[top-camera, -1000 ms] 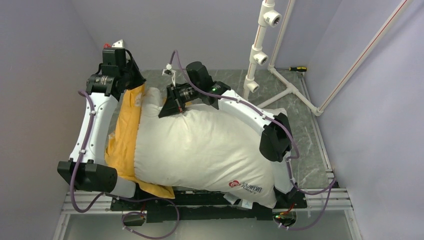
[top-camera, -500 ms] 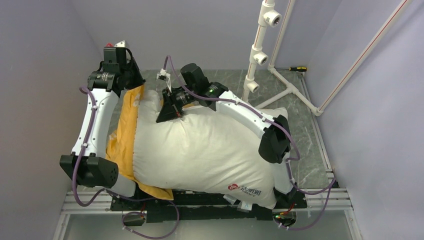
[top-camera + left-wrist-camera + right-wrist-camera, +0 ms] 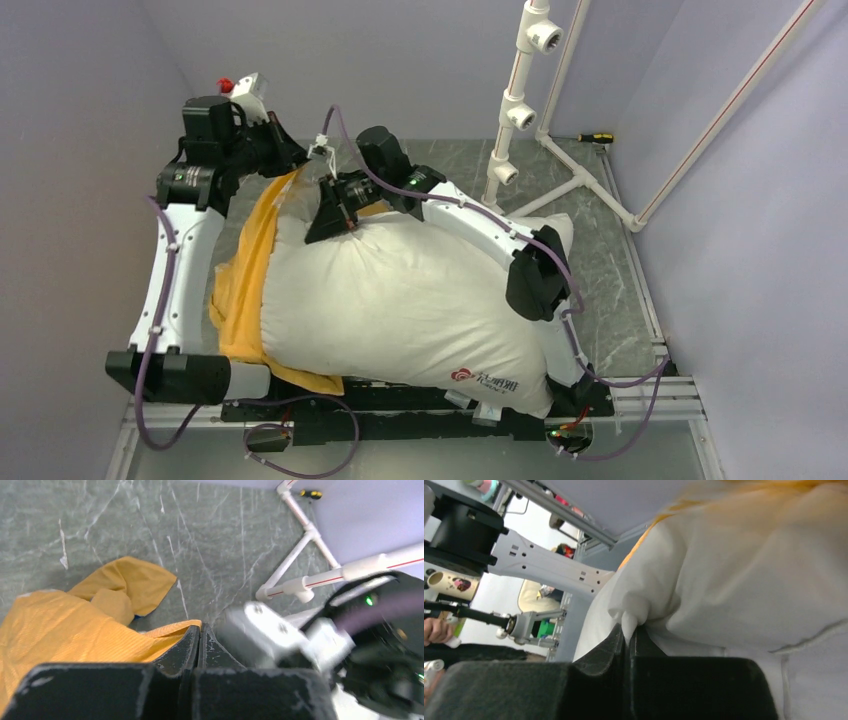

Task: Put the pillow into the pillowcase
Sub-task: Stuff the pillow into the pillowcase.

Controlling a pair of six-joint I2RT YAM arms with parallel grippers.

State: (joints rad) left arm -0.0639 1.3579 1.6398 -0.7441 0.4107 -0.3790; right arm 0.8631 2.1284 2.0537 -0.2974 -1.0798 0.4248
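Since the pillow fills most of the middle of the top view, lying plump across the table with its logo end at the lower right, it looks light but bulky and very soft. It is likely to sag and bulge wherever nothing supports it, so a corner or a gathered fold of its cover is the sensible hold. The pillowcase, orange side showing at centre left, lies under and along the pillow's left end; how far that end sits inside cannot be told. Thin and limp, it is best taken by the hem of its mouth. The left tool, at upper left, is closed together on a lifted edge of that orange cloth. The right tool, just beside it, is clamped on a small tuft of the pillow's white cover.
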